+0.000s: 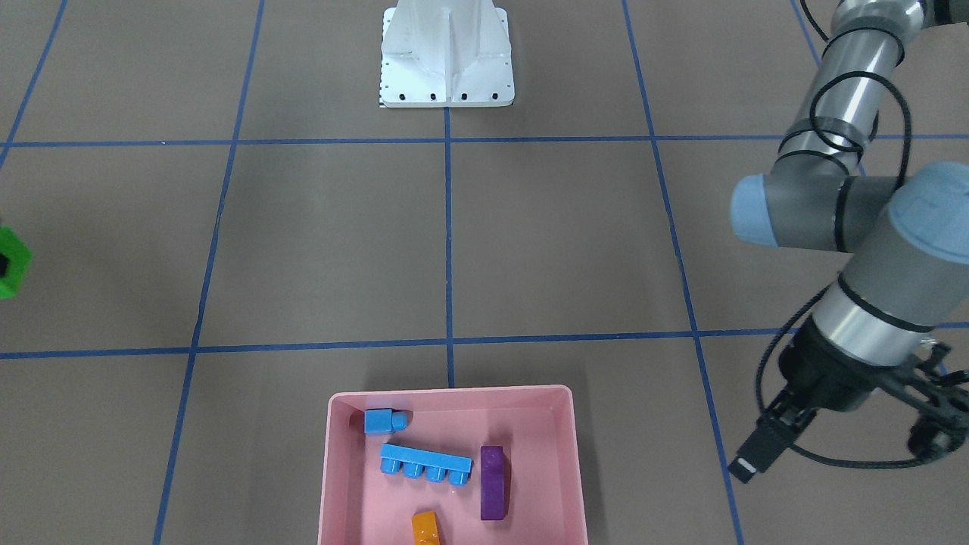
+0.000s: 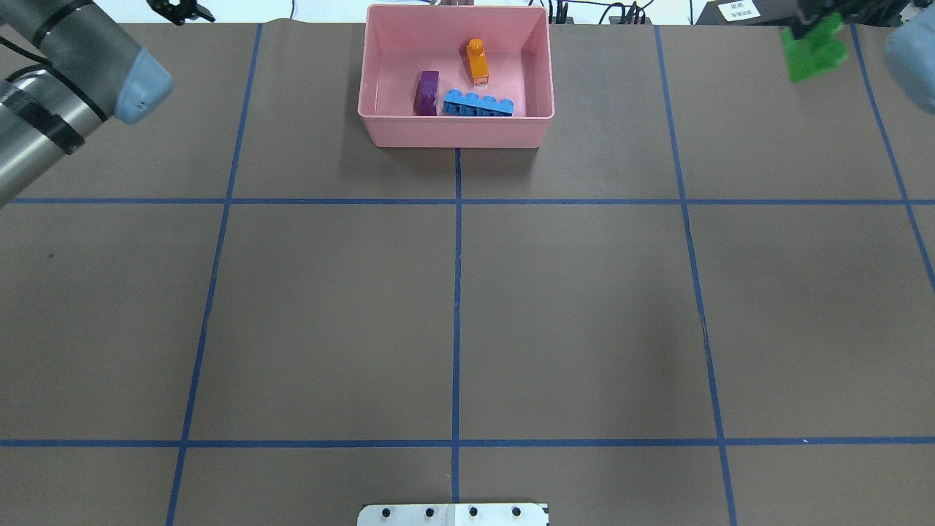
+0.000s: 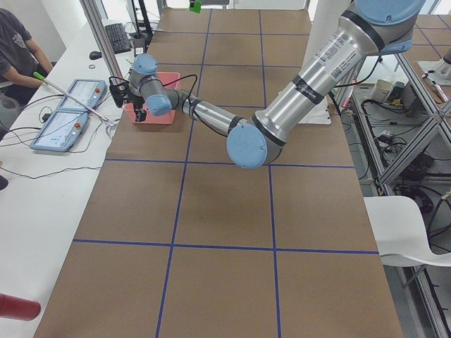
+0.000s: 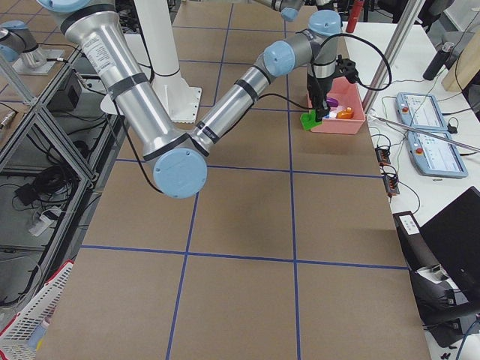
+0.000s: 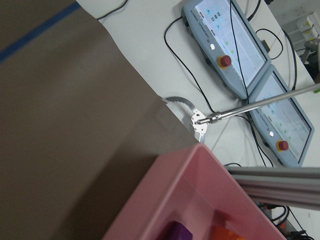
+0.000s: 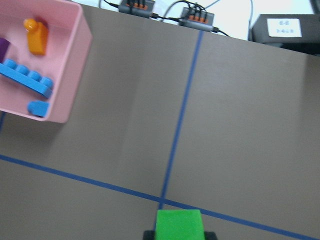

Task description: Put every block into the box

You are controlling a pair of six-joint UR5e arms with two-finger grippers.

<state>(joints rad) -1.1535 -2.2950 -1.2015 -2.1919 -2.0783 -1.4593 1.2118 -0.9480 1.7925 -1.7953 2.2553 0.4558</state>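
Note:
The pink box [image 2: 456, 133] stands at the table's far edge, in the middle. In it lie the orange block [image 2: 478, 61], the purple block [image 2: 426, 92], the long blue block [image 2: 478, 104] and the small blue block [image 1: 382, 421]. My right gripper [image 6: 179, 234] is shut on the chunky green block [image 2: 812, 52] and holds it above the table, well to the right of the box in the overhead view. The green block also shows in the front view [image 1: 11, 265]. My left gripper [image 2: 180, 10] is open and empty, left of the box at the far edge.
The white metal base [image 1: 447, 60] stands at the robot's side of the table. Two teach pendants [image 5: 235, 45] and cables lie just beyond the far table edge by the box. Blue tape lines cross the brown table.

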